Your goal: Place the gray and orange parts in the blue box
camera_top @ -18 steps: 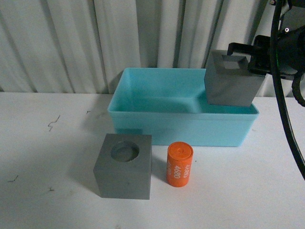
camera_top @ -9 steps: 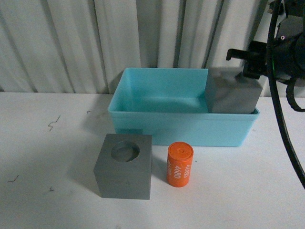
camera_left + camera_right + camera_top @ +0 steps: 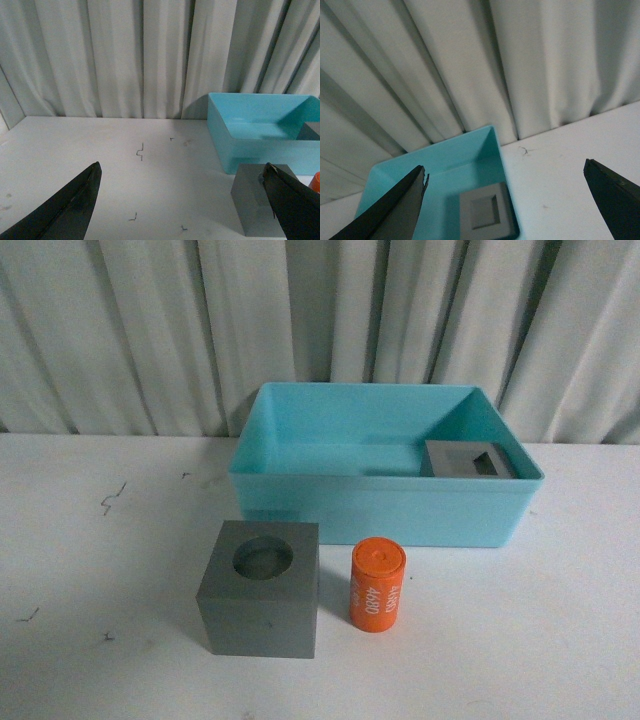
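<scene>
- We see the matte gray cube with a rectangular hole (image 3: 468, 460) lying inside the wide, shallow light-blue plastic box (image 3: 380, 512), at the box's right end, right of centre in the front view.
- The matte gray cube with a round hole (image 3: 260, 605) and the small orange cylinder with white digits (image 3: 377, 585) stand on the white desk (image 3: 100, 570) at lower centre, just in front of the box.
- The left arm's fingers (image 3: 70, 210) are spread wide and hold nothing. The right arm's fingers (image 3: 395, 210) are likewise apart and empty, looking down on the box.
- The cylinder stands just beside the cube, so we judge that fingers closing on either one could nudge the other. The upright cylinder could then topple and roll.
- The cube is broad, and an off-centre grip could let it twist or slip.
- A low carry could catch the box's front wall and shove the box.
- A part released onto the cube already inside could end up perched or tilted.
</scene>
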Controlling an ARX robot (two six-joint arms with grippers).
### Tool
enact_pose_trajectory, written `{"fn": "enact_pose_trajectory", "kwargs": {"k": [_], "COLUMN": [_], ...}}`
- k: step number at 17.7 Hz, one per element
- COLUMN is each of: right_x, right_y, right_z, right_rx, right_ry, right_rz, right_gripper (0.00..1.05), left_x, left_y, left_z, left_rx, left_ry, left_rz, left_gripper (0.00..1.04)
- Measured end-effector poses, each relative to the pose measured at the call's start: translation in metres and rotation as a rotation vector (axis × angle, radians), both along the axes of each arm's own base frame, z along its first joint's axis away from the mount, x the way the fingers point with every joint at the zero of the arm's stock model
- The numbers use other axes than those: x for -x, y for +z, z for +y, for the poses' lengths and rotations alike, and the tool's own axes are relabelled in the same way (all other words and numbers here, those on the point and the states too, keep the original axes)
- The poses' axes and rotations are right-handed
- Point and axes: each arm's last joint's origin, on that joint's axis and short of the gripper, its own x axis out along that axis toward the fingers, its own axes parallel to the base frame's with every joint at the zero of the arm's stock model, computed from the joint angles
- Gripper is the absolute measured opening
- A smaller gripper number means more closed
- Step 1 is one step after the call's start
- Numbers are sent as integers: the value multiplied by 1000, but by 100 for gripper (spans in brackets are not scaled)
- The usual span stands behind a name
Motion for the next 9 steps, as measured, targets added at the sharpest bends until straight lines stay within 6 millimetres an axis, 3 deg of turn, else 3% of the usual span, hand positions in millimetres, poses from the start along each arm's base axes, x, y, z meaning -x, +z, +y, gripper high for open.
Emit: {"fn": "enact_pose_trajectory", "kwargs": {"k": [3, 6, 7, 9], "right_x": [45, 137, 143, 146], "right_y": [-2, -49, -49, -48], "right_z": [-9, -13, -13, -18], "right_rx": [0, 17, 10, 106], "right_ry": [2, -31, -32, 52], "right_rz": [27, 230, 218, -121], "right_gripper": [98, 98, 98, 78], "left_x": [0, 0, 0, 0], "left_y": [0, 0, 0, 0], "left_z": [0, 0, 0, 0], "left_rx": [0, 0, 0, 0], "left_ry": [0, 0, 0, 0], "left_rz": [0, 0, 0, 0], "left_gripper": [98, 98, 98, 98]}}
